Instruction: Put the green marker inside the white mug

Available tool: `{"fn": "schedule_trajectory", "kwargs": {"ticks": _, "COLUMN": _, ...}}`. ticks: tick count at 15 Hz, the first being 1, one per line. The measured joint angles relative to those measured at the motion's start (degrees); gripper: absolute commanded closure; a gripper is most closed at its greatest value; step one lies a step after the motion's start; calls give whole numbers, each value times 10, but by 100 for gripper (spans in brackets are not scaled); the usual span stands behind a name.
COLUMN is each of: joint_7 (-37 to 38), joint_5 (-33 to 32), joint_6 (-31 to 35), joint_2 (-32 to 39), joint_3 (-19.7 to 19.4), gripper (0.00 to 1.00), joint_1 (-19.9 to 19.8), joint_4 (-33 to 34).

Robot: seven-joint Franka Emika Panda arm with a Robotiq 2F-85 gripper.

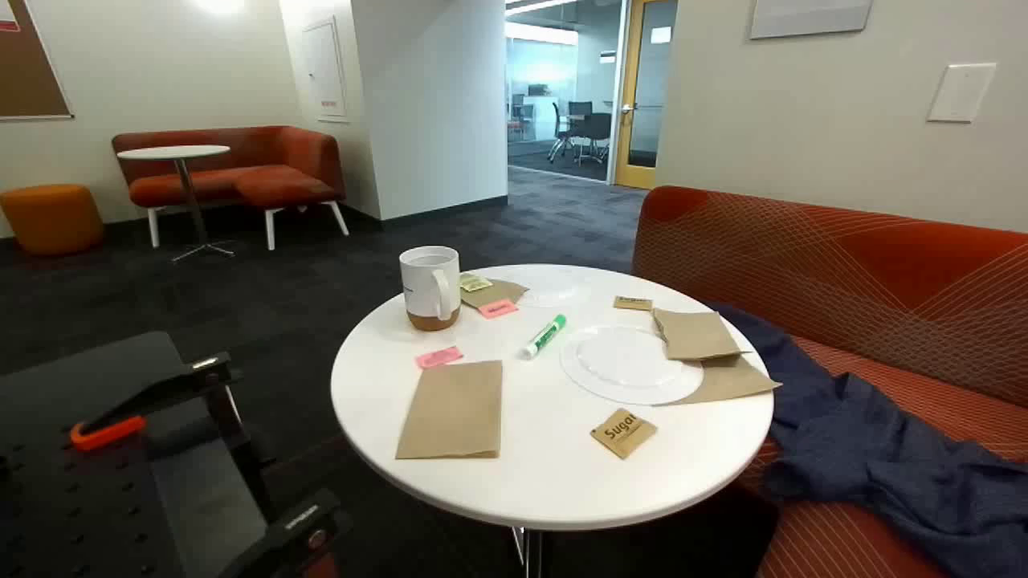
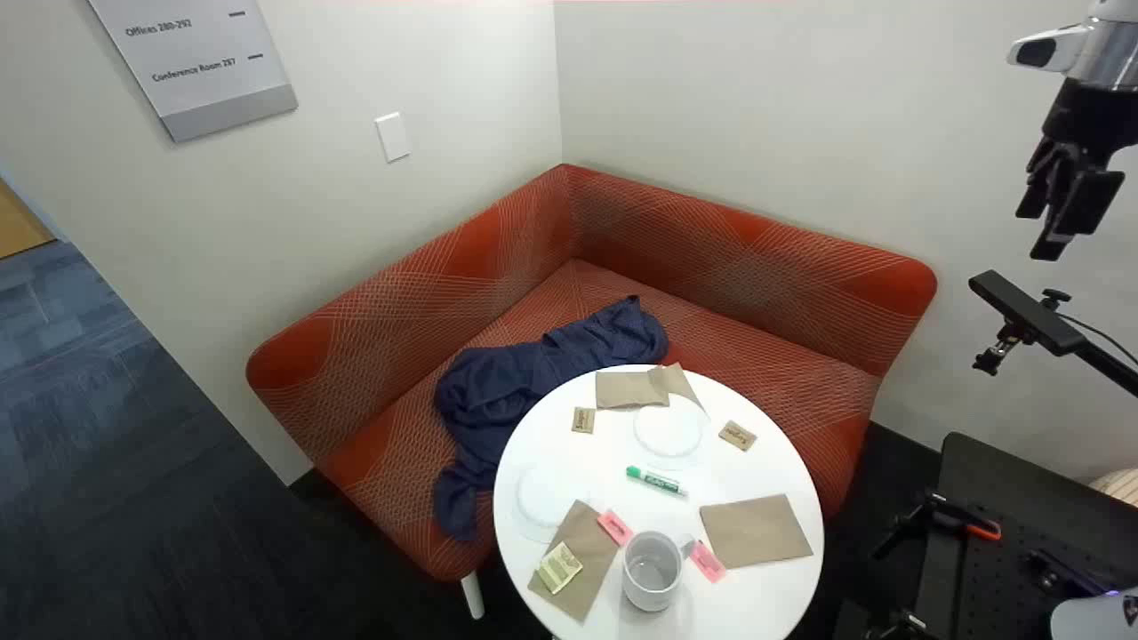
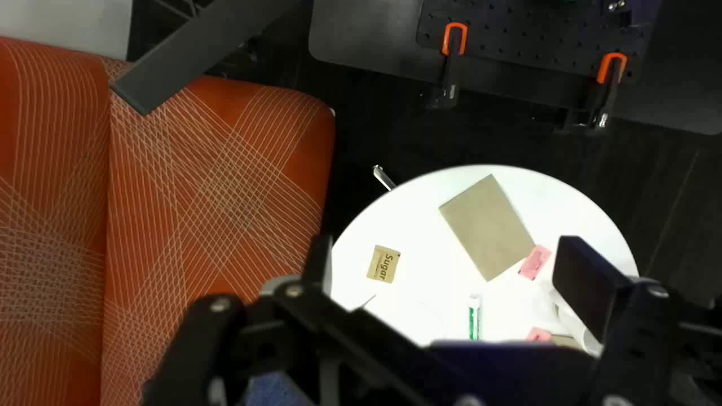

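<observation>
The green marker (image 1: 544,336) lies flat on the round white table (image 1: 554,498), its green cap facing away from the brown napkin. It also shows in an exterior view (image 2: 656,481) and, partly cut off by the gripper body, in the wrist view (image 3: 474,320). The white mug (image 1: 422,291) with a brown base stands upright near the table's edge. It shows from above in an exterior view (image 2: 652,572); in the wrist view the right finger hides much of it (image 3: 576,324). My gripper (image 2: 1067,213) hangs high in the air, apart from everything. Its fingers (image 3: 448,276) are wide open and empty.
A clear plate (image 1: 630,365) lies beside the marker; another plate (image 2: 551,498) lies near the mug. Brown napkins (image 1: 451,411), Sugar packets (image 1: 624,433) and pink packets (image 1: 439,357) lie around. A red sofa (image 2: 756,267) with dark blue cloth (image 2: 542,364) borders the table.
</observation>
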Motion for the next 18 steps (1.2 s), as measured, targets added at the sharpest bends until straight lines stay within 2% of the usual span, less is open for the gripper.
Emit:
{"fn": "schedule_trajectory", "kwargs": {"ticks": 11, "joint_7": 0, "joint_5": 1, "joint_6": 4, "joint_2": 2, "joint_3": 0, "gripper": 0, "joint_1": 2, "joint_4": 0}}
{"fn": "schedule_trajectory", "kwargs": {"ticks": 18, "joint_7": 4, "joint_5": 27, "joint_6": 79, "joint_2": 53, "joint_3": 18, "gripper": 0, "joint_1": 39, "joint_4": 0}}
